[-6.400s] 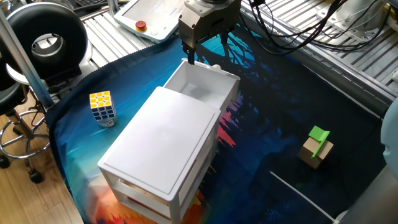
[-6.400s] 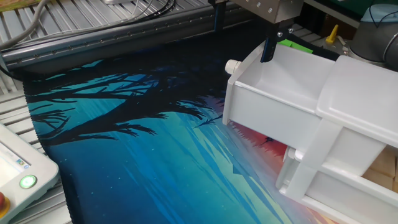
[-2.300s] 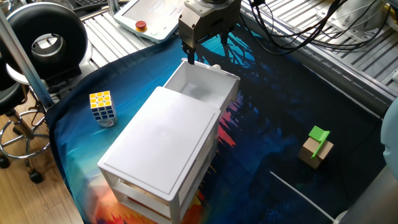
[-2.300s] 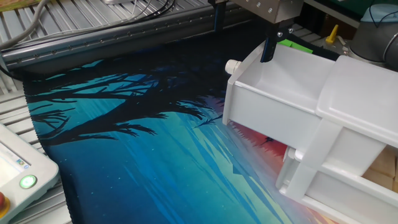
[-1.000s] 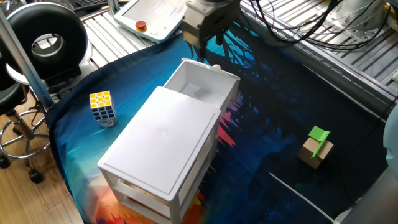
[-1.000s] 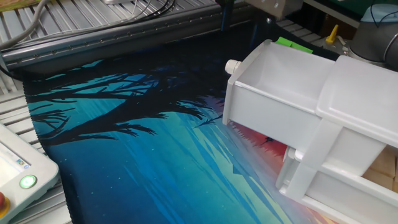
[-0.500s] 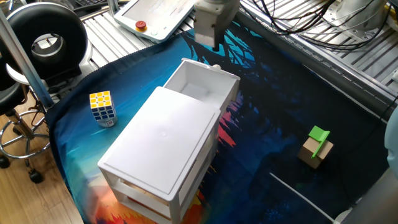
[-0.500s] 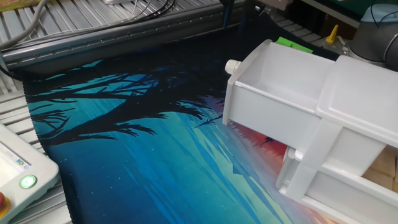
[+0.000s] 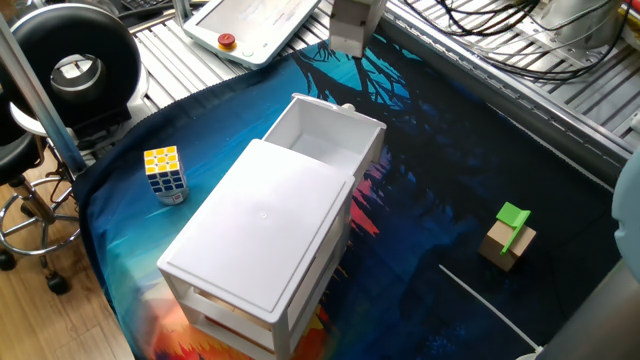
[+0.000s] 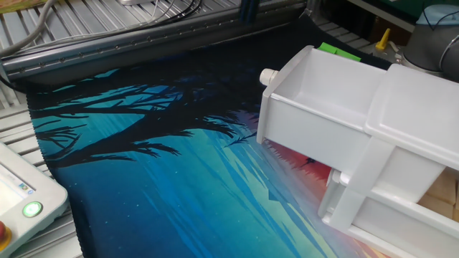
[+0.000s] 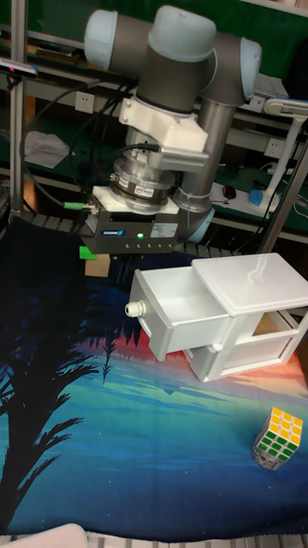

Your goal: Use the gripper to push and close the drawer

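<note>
A table [image 9: 560, 130] under a blue printed cloth [image 9: 430, 190] carries the white cabinet [image 9: 262, 240], a puzzle cube [image 9: 165, 173] beside it, and a green-topped block [image 9: 510, 236] well apart.

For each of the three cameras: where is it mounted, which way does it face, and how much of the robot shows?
One fixed view: high behind the cabinet, looking down; gripper at top edge.
The other fixed view: low, beside the open drawer; almost no robot visible.
Tall fixed view: facing the drawer's knob and the arm head-on.
All three share the drawer; the first and tall views share the puzzle cube.
</note>
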Available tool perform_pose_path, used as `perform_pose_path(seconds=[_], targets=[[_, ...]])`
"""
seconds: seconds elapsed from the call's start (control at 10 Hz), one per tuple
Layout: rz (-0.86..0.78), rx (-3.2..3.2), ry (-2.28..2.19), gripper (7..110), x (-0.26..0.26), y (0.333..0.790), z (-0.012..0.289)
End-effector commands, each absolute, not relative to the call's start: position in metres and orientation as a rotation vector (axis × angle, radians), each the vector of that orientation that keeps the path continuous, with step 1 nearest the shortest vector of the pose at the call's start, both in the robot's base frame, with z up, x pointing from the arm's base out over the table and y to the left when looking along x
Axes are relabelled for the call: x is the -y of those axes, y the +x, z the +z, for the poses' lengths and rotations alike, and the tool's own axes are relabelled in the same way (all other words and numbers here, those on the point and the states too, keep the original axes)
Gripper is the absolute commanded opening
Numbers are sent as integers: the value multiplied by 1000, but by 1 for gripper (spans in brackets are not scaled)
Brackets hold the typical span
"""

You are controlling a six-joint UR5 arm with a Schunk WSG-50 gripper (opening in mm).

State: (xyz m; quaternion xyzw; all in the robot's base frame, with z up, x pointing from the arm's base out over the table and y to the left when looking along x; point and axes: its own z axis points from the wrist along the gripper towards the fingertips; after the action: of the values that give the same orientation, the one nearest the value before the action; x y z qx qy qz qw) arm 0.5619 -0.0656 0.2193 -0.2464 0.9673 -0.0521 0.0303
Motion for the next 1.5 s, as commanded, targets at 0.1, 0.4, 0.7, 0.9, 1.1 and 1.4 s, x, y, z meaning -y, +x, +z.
perform_pose_path(seconds=[0.1, 0.4, 0.7, 0.9, 1.1, 1.4], targets=[[-128, -2922, -781, 7, 73, 574, 199], [-26, -2959, -823, 7, 55, 559, 189], [34, -2981, -813, 7, 46, 547, 182], [66, -2972, -766, 7, 40, 544, 179], [51, -2966, -725, 7, 38, 542, 178], [-7, -2942, -678, 7, 37, 540, 172]])
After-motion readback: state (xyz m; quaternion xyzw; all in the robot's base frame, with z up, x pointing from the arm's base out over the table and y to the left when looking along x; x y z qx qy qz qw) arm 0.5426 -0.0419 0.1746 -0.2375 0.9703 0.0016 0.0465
